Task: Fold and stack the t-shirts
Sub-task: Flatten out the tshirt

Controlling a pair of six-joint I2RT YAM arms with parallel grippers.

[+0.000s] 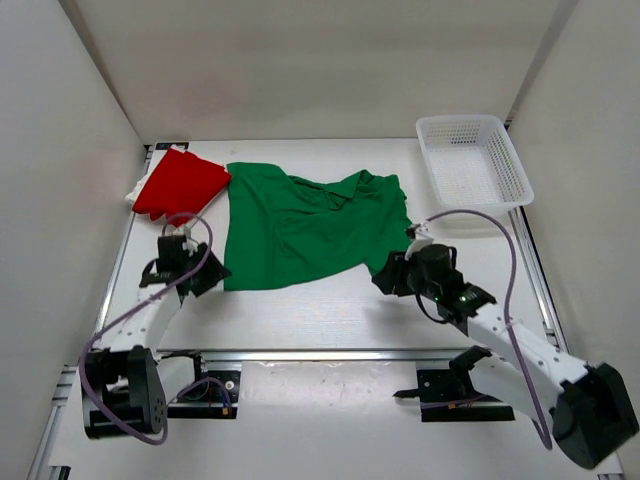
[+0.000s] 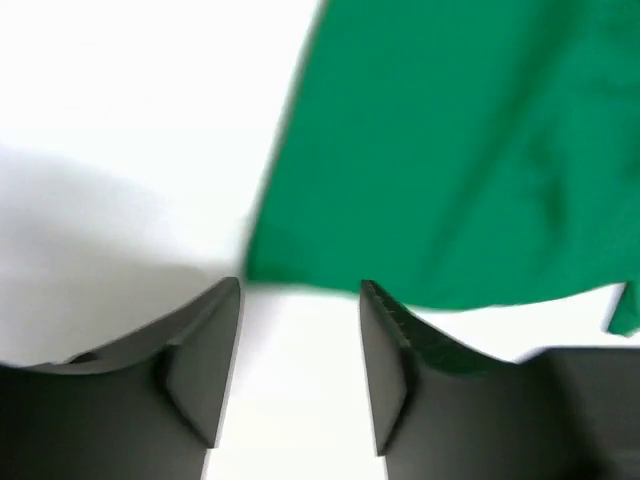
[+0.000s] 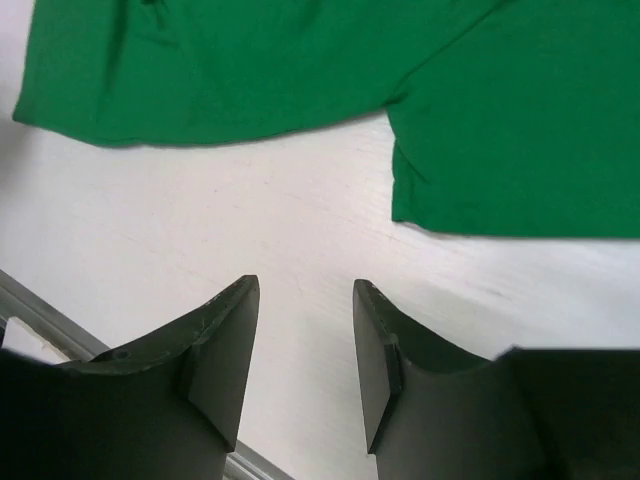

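Left fingers (image 2: 205, 345): parted, nothing between them. They are over the bare desk (image 1: 330, 310), with the near-left corner of the green t-shirt (image 1: 300, 225) just beyond the tips, untouched.

Right fingers (image 3: 220, 345): parted, empty, over bare desk. The green hem and a sleeve lie just ahead, apart from them.

Green t-shirt: spread across mid-desk between the two arms, rumpled along the far edge.

Red t-shirt (image 1: 180, 185): folded, far left of the desk, its right corner meeting the green one.

Cream-white t-shirt (image 1: 134, 194): a strip showing at the red one's left edge.

Basket (image 1: 521, 182): white mesh, far right, near the green sleeve, not touching.
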